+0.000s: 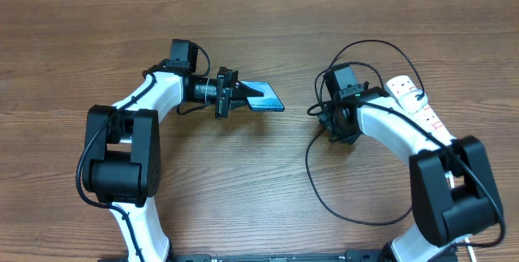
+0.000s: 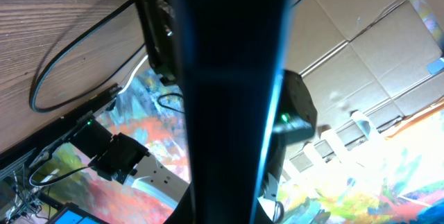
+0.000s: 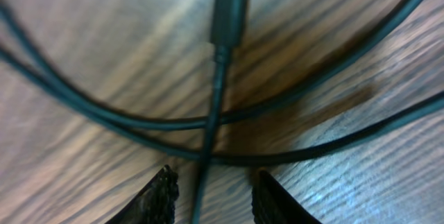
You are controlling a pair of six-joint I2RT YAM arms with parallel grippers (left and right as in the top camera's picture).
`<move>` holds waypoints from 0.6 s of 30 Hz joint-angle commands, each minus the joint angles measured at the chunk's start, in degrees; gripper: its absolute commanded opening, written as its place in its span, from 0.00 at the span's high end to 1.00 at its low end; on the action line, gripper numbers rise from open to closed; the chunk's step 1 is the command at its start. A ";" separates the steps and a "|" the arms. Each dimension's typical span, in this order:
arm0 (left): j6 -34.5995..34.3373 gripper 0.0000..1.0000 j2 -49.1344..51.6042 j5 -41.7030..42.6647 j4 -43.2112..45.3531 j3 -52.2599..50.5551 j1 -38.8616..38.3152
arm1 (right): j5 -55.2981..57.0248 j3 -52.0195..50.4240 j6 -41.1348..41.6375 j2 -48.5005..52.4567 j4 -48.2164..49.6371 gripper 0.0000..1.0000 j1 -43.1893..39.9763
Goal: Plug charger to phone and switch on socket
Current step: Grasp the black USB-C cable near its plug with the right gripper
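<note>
My left gripper (image 1: pixel 237 93) is shut on the phone (image 1: pixel 266 98), holding it by one end with its blue screen showing. In the left wrist view the phone (image 2: pixel 229 92) is a dark upright band with a blue lit edge that fills the middle. My right gripper (image 1: pixel 324 118) is low over the table, left of the socket (image 1: pixel 412 98). In the right wrist view the fingers (image 3: pixel 214 195) are open. The charger cable (image 3: pixel 215 92) runs between them, and its black connector tip (image 3: pixel 229 10) lies just ahead. More of the charger loops across the table (image 1: pixel 320 189).
The white socket strip lies at the right, partly under my right arm, with red marks on it. Black cable loops arch behind the right wrist (image 1: pixel 365 47) and sweep toward the front edge. Bare wood lies between the arms.
</note>
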 commanded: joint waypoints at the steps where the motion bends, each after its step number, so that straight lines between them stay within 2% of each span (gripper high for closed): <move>1: 1.07 0.96 -0.04 3.21 0.04 0.00 -0.13 | -0.90 -0.15 0.07 0.66 -0.52 0.68 0.04; 4: 1.07 0.96 -0.04 3.19 0.07 0.00 -0.13 | -1.86 -0.15 0.07 0.66 -1.20 0.76 0.09; 6: 1.07 0.96 -0.04 3.13 0.07 0.00 -0.13 | -2.45 -0.13 0.04 0.63 -1.62 0.85 0.26; 7: 1.07 0.96 -0.04 3.02 0.07 0.00 -0.13 | -2.84 -0.13 0.07 0.63 -1.84 0.96 0.44; 11: 1.07 0.96 -0.04 3.04 0.07 0.00 -0.13 | -4.33 0.02 0.02 0.39 -4.37 0.96 1.33; 16: 1.07 0.96 -0.04 3.02 0.07 0.00 -0.13 | -5.44 0.09 0.02 0.02 -16.39 0.96 3.87; 17: 1.07 0.96 -0.04 2.97 0.07 0.00 -0.13 | -5.27 0.09 0.00 0.02 -17.53 0.94 4.37; 18: 1.07 0.96 -0.04 2.86 0.07 0.00 -0.13 | -4.72 0.09 0.00 0.02 -18.16 0.80 4.87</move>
